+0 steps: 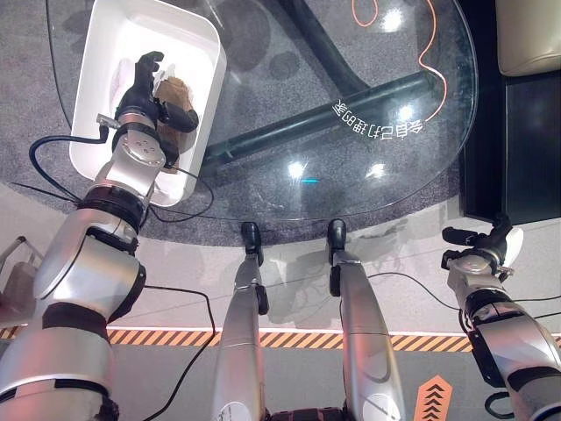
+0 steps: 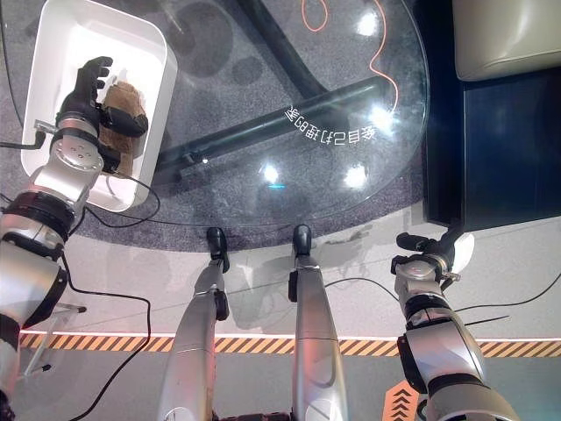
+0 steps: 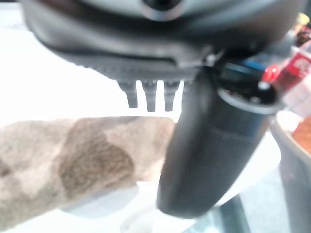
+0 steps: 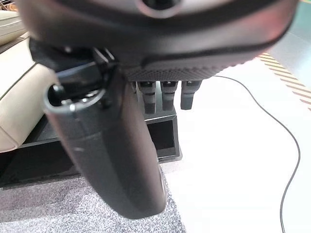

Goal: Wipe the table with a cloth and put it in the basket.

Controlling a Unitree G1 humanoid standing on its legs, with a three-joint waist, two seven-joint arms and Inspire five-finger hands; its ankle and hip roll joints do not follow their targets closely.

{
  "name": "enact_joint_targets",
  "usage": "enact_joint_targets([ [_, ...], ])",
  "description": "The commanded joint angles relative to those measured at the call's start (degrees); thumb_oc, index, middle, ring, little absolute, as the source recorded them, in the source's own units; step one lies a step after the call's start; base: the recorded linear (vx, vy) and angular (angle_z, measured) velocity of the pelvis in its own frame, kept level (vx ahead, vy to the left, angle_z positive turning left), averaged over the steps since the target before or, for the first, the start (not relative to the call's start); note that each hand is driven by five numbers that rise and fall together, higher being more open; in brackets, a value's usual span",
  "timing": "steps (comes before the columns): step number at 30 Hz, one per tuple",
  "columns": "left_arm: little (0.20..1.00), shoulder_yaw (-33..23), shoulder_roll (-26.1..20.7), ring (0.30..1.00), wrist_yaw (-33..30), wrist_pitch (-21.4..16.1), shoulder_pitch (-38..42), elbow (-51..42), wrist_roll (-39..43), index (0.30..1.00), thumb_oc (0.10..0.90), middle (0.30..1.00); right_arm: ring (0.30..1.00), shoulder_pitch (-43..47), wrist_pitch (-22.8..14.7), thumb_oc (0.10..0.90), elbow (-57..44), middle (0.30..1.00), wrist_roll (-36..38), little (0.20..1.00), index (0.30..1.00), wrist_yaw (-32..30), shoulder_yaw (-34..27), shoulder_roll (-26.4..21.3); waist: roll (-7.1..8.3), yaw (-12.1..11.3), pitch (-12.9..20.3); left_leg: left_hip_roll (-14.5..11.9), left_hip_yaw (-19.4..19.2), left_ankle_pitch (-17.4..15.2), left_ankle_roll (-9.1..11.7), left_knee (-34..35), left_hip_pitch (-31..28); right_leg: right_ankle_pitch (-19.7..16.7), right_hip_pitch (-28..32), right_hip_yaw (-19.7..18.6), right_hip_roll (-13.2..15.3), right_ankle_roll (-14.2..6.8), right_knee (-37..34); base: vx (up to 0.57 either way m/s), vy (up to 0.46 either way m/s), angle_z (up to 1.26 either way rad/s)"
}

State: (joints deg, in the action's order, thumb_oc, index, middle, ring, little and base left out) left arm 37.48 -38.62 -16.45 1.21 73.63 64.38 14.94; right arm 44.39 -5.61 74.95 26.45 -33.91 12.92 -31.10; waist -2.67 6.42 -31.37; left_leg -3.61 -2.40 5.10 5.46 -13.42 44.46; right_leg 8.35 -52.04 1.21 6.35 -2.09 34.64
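Observation:
A white basket [image 1: 175, 35] stands at the far left of the round glass table [image 1: 368, 189]. In it lies a brown mottled cloth [image 1: 173, 91], seen close in the left wrist view [image 3: 73, 160]. My left hand [image 1: 140, 83] is over the basket with its fingers straight, and its thumb [image 3: 214, 145] reaches across one end of the cloth. The hand is open, and the cloth rests on the basket floor beside the palm. My right hand [image 1: 480, 250] hangs open low at the right, off the table and holding nothing, its thumb [image 4: 112, 145] relaxed.
Under the glass runs a dark table-base beam [image 1: 333, 114] on grey carpet, and an orange line is on the glass. A black low shelf [image 1: 517, 149] with a beige cushion [image 1: 526, 35] stands at the right. Striped floor tape [image 1: 298, 338] runs near me.

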Motion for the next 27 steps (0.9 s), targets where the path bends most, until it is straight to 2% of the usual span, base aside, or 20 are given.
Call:
enact_joint_targets([
  [1, 0.9, -3.1, -3.3, 0.9, -3.5, -1.0, 5.7, 3.4, -2.0, 0.9, 0.8, 0.9, 0.9, -1.6, -1.4, 0.8, 1.6, 0.9, -0.1, 0.9, 0.9, -2.4, 0.9, -2.7, 0.55, 0.2, 1.6, 3.3, -1.1, -5.3, -3.0, -8.1, -0.5, -7.3, 4.5, 1.4, -3.9, -1.6, -11.0, 0.0, 0.0, 0.0],
  [6, 0.9, -3.6, -4.0, 0.9, -5.3, -2.1, 5.6, 2.9, -0.6, 0.9, 0.8, 0.9, 0.9, -2.1, -1.6, 0.8, 1.6, 0.9, -0.4, 0.9, 0.9, -2.3, 0.7, -2.3, 0.51, 0.1, 1.6, 3.4, -0.9, -5.3, -2.9, -7.6, -1.7, -7.3, 5.5, 1.2, -4.0, -1.6, -11.4, 0.0, 0.0, 0.0],
  [10, 0.9, -6.1, -5.5, 0.9, -7.8, -6.8, 4.5, -0.4, 4.1, 0.9, 0.8, 0.9, 0.9, -3.3, -2.2, 0.8, 1.5, 0.9, -0.4, 0.9, 0.9, -2.0, 0.5, -2.2, 0.49, -0.5, 1.6, 3.5, -0.4, -5.1, -2.7, -6.3, -4.1, -7.4, 8.1, 1.2, -3.8, -1.7, -12.6, -0.01, -0.017, 0.0],
  [13, 0.9, -7.2, -6.1, 0.9, -8.5, -8.6, 3.7, -2.1, 5.4, 0.9, 0.8, 0.9, 0.9, -4.0, -2.4, 0.8, 1.3, 0.9, -0.3, 0.9, 0.9, -1.4, 0.1, -2.3, 0.52, -0.8, 1.6, 3.5, -0.2, -5.0, -2.6, -5.6, -5.4, -7.5, 9.5, 1.2, -3.8, -1.8, -13.2, -0.02, -0.033, -0.01],
  [14, 0.9, -9.0, -7.1, 0.9, -9.3, -10.2, 2.0, -5.7, 6.8, 0.9, 0.8, 0.9, 0.9, -5.8, -2.6, 0.8, 1.1, 0.9, -0.5, 0.9, 0.9, -0.5, -0.8, -2.1, 0.59, -1.3, 1.6, 3.6, 0.1, -5.0, -2.4, -4.5, -7.8, -7.6, 12.0, 1.4, -3.7, -2.0, -14.2, -0.01, -0.071, 0.0],
  [18, 0.9, -12.1, -8.9, 0.9, -8.2, -11.1, -2.7, -11.1, 7.8, 0.9, 0.8, 0.9, 0.9, -8.8, -1.8, 0.8, 1.0, 0.9, 0.0, 0.9, 0.9, 0.9, -2.5, -1.7, 0.67, -2.4, 1.6, 3.6, 0.9, -4.3, -1.9, -1.2, -14.2, -8.0, 18.5, 1.8, -3.1, -2.6, -17.1, 0.0, -0.062, 0.0],
  [22, 0.9, -15.6, -11.3, 0.9, -5.7, -11.1, -8.1, -13.3, 10.1, 0.9, 0.8, 0.9, 0.9, -14.1, -0.4, 0.8, 1.6, 0.9, -0.3, 0.9, 0.9, 5.5, -4.5, -2.1, 0.68, -3.4, 5.9, 3.4, 1.0, -3.4, -1.3, 4.7, -21.8, -8.9, 26.0, 1.8, -2.1, -3.4, -22.5, 0.05, -0.026, 0.02],
  [24, 0.9, -16.3, -11.9, 0.9, -5.1, -11.1, -9.3, -13.4, 10.6, 0.9, 0.8, 0.9, 0.9, -15.4, -0.2, 0.8, 2.0, 0.9, -0.5, 0.9, 0.9, 6.8, -4.9, -2.2, 0.68, -3.6, 7.1, 3.3, 0.9, -2.9, -1.2, 5.8, -22.7, -9.4, 27.1, 1.8, -1.8, -3.6, -23.6, 0.05, -0.01, -0.02],
  [27, 0.9, -20.5, -13.9, 0.9, -1.9, -9.6, -16.7, -14.3, 12.6, 0.9, 0.8, 0.9, 0.9, -21.5, 0.0, 0.8, 3.2, 0.9, -0.8, 0.9, 0.9, 10.8, -7.5, -2.9, 0.11, -4.6, 11.6, 3.1, 1.1, -2.5, -0.7, 10.7, -29.3, -9.8, 34.3, 1.9, -0.7, -4.3, -27.9, 0.12, -0.002, -0.03],
])
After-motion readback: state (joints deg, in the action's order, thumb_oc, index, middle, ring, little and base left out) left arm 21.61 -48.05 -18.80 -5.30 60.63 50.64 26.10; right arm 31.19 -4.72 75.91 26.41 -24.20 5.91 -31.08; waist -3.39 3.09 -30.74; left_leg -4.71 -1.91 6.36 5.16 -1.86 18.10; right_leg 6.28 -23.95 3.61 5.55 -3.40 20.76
